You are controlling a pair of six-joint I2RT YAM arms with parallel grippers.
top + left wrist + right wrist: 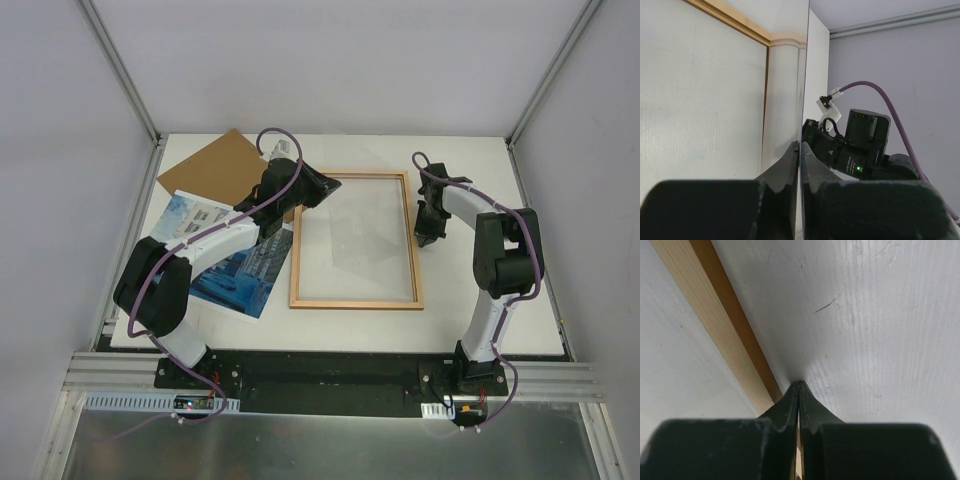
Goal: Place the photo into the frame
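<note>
Left gripper [800, 165]: low centre of the left wrist view, fingers pressed together on the thin edge of a clear pane [804, 75], pinched tight; from above, sits at the upper-left corner of the frame.
Right gripper [799, 405]: low centre of the right wrist view, fingers closed flat against each other, tips at the wooden border; whether anything is nipped between them, cannot tell.
Photo [232, 262]: left of centre in the top view, flat on the table, partly under the left arm, its right edge just beside the frame's left rail; not yet in the frame.
Photo handling: judged light, floppy, easy to crease or smudge; best taken at a free edge or corner, lower right looks most open.
Frame [355, 302]: centre of the top view, thin orange-brown border lying flat, white table showing through.
Frame handling: judged stiff but slender; pane looks slick and breakable, wants a firm edge pinch and slow tilting.
Brown board [222, 165]: upper left, beyond the photo, loose and askew.
Table [490, 190]: white, matte, faintly scratched in the right wrist view.
Room: pale grey walls on three sides, metal rails up the corners.
</note>
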